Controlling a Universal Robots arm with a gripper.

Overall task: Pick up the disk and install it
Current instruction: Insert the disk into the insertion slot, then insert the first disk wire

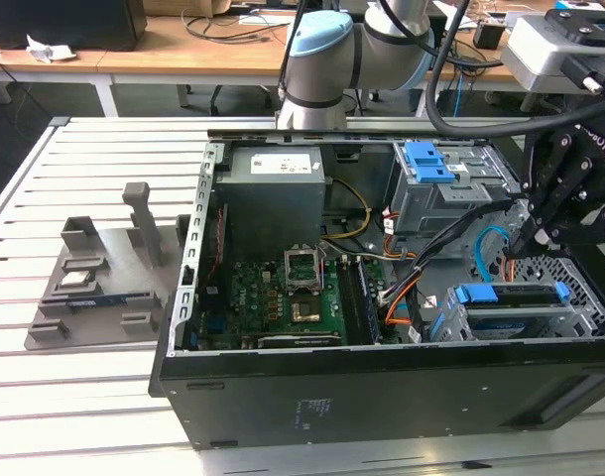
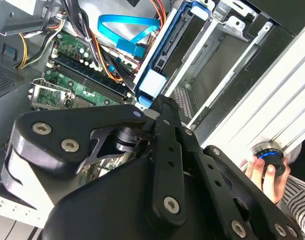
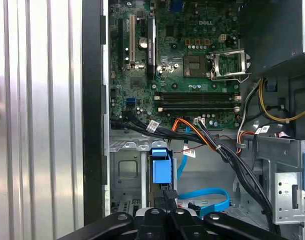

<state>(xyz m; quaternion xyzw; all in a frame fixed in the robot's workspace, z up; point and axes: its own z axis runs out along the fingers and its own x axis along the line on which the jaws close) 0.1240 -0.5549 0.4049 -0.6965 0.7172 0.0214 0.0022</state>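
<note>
Nearest in both wrist views, the gripper [image 3: 167,194] [image 2: 161,106] is largely cut off by the frame edge, its black links crowding the foreground. Past them the jaws stand together, tips meeting just beside a blue plastic tab; I cannot tell whether they touch it. That tab is the end of the disk [image 3: 161,167], which sits edge-on in the lower drive cage [image 3: 125,170] at a corner of the open case. In the second wrist view the disk [image 2: 165,45] shows its blue carrier frame and a dark side, and its labelled face is hidden.

Off to one side there, a person's hand [image 2: 265,174] rests on a blue-ringed knob [image 2: 267,156], with the striped sleeve [image 2: 295,200] cropped.

In the exterior view the disk [image 1: 521,295] lies in the cage at the exterior view's right. The gripper [image 1: 529,233] hangs above it, its tips hard to make out against cables. A flat blue cable [image 3: 205,197] loops near the cage. A black and orange bundle [image 3: 202,135] crosses between the cage and the motherboard [image 3: 192,45], covering part of the board's edge.

Farther back are the processor socket [image 1: 304,266] and the grey power supply [image 1: 273,193], whose white label is too small to read. Beside them is an upper cage [image 1: 446,198] topped by a blue latch [image 1: 428,161].

Behind the case [image 1: 382,392] rises the arm [image 1: 322,59]. A grey fixture [image 1: 94,278] rests on the slatted worktop [image 1: 45,397] at the exterior view's left.
</note>
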